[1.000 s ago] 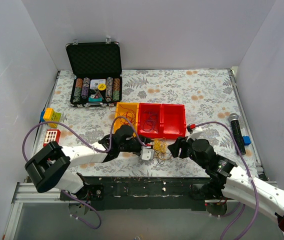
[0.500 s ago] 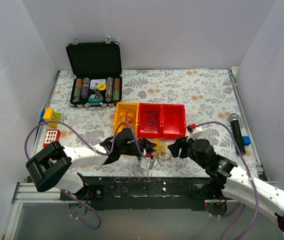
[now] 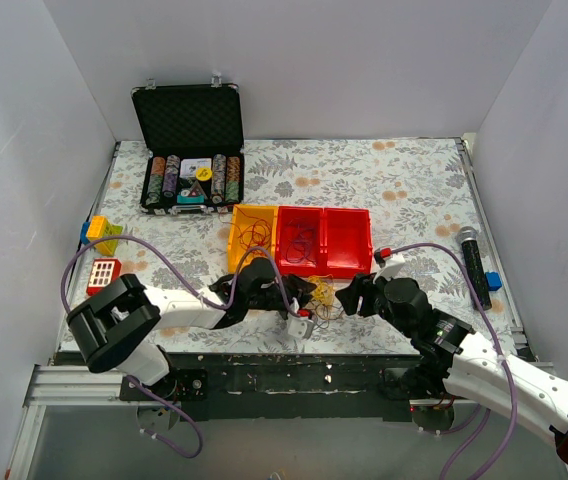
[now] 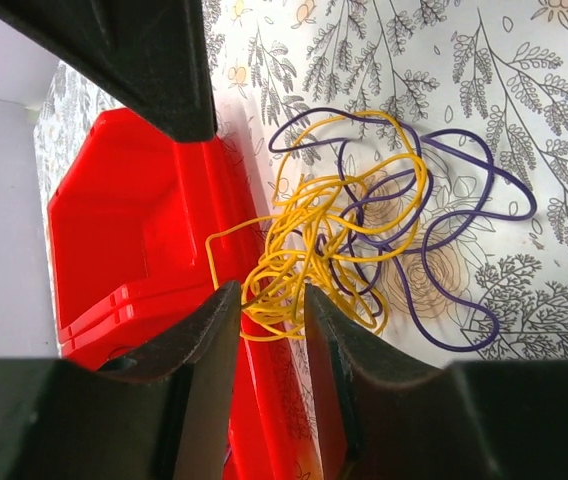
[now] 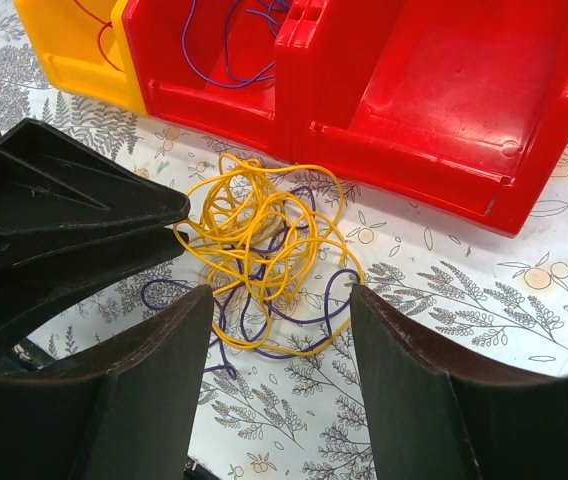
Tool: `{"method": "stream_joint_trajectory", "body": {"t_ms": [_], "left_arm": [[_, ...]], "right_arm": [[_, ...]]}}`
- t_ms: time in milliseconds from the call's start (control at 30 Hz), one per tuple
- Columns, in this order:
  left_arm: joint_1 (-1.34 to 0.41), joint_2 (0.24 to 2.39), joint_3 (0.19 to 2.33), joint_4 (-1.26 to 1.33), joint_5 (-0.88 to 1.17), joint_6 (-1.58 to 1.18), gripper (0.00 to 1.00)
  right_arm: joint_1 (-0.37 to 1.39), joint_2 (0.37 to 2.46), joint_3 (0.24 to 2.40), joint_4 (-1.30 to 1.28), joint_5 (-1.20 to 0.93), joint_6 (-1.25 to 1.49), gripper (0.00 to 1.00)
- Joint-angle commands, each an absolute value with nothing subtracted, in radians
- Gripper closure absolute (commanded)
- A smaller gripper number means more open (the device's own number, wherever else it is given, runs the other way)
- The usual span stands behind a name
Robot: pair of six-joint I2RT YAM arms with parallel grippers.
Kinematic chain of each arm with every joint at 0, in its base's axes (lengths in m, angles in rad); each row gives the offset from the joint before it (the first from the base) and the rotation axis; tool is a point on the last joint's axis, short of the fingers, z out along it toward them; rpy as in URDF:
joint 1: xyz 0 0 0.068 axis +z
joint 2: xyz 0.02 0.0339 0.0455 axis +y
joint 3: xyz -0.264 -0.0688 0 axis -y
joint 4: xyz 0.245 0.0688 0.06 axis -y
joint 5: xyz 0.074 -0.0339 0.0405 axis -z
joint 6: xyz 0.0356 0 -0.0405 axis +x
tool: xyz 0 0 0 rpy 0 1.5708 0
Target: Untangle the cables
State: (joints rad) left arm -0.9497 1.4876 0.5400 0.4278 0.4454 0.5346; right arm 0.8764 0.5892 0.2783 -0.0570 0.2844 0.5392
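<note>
The cables (image 3: 321, 297) are a small tangle of yellow and purple wire on the floral cloth, just in front of the red bins. In the left wrist view the yellow bunch (image 4: 304, 240) sits against the red bin wall, with purple loops (image 4: 464, 190) spreading to the right. My left gripper (image 4: 269, 292) has its jaws narrowed onto the yellow strands at its tips; in the top view it (image 3: 307, 300) is at the tangle's left. My right gripper (image 5: 279, 300) is open, its jaws straddling the near edge of the tangle (image 5: 254, 230); in the top view it (image 3: 342, 298) is at the tangle's right.
A yellow bin (image 3: 252, 228) and two red bins (image 3: 324, 240) stand behind the tangle, two of them holding loose wires. An open poker-chip case (image 3: 189, 180) is at the back left. A microphone (image 3: 472, 265) lies at the right, toy blocks (image 3: 102, 232) at the left.
My left gripper has shifted a little right and turned in toward the tangle. The right arm has hardly moved.
</note>
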Motion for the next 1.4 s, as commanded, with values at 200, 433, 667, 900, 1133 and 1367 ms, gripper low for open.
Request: {"method": "stream_joint_trajectory", "body": {"t_ms": [200,433,667,900,1133,1367], "left_arm": [[-0.977,1.459,0.540,0.523,0.414,0.575,0.93],[-0.989,1.424,0.531,0.523,0.410,0.585,1.00],[-1.012,1.295,0.636,0.312,0.423,0.375,1.00],[-1.051,1.169,0.732,0.129,0.448,0.068,1.00],[-1.060,1.161,0.801,0.106,0.339,-0.084,1.00],[-1.060,1.161,0.795,0.176,0.197,-0.172,1.00]], "right_arm": [[0.870,0.610,0.273,-0.011,0.259,0.534,0.36],[0.868,0.627,0.281,-0.011,0.247,0.531,0.37],[0.865,0.615,0.294,-0.012,0.256,0.512,0.37],[0.862,0.624,0.302,-0.011,0.239,0.505,0.37],[0.862,0.566,0.376,-0.066,0.253,0.430,0.33],[0.864,0.419,0.445,-0.129,0.230,0.350,0.27]]}}
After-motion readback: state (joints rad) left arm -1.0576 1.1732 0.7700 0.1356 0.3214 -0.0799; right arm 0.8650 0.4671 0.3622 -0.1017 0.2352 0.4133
